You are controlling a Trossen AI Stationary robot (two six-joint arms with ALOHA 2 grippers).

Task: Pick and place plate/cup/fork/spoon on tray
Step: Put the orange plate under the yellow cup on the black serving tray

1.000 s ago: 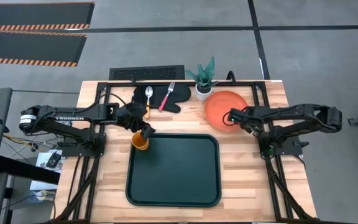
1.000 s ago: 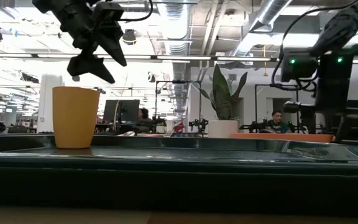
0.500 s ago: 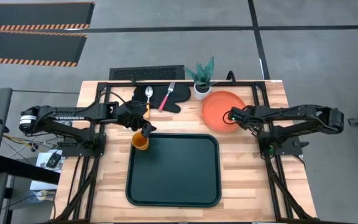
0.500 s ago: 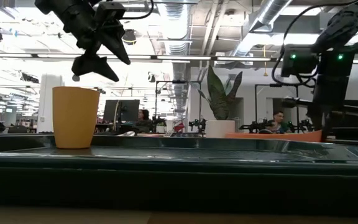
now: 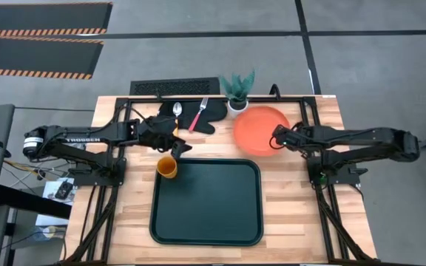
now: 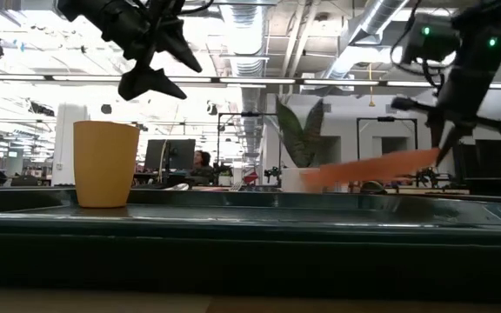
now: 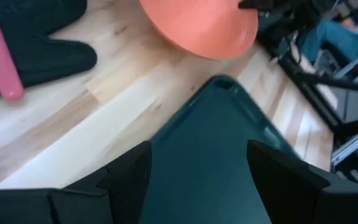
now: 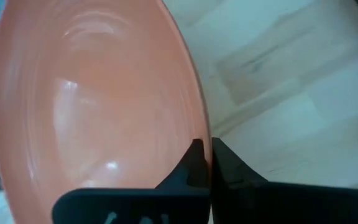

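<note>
The orange plate (image 5: 259,125) hangs tilted over the table's far right part, with my right gripper (image 5: 278,138) shut on its rim. The orange-yellow cup (image 5: 166,167) stands upright at the far left corner of the dark green tray (image 5: 213,214). My left gripper (image 5: 180,143) hovers open above and just beyond the cup, with nothing between its fingers. The spoon (image 5: 177,109) and the pink-handled fork (image 5: 199,114) lie on the black oven mitt (image 5: 209,122) at the far edge. My right gripper pinches the plate's rim (image 8: 200,127) between its two fingers, on the side toward the table's right edge. The fingers (image 6: 443,143) come from above, pointing down. The plate (image 6: 368,168) is tilted: the held side is highest and the opposite side (image 6: 310,179) dips toward the plant pot.
A white pot with a green plant (image 5: 237,94) stands at the far edge, right beside the plate's far rim. Bare wood (image 5: 294,199) lies to the right of the tray. Dark frame rails run beside both arm bases.
My right gripper has shut on the plate's rim and risen, lifting that side so the plate now hangs tilted and has shifted a little toward the table's left. My left gripper, still open, has moved up and toward the far edge, away from the cup.
</note>
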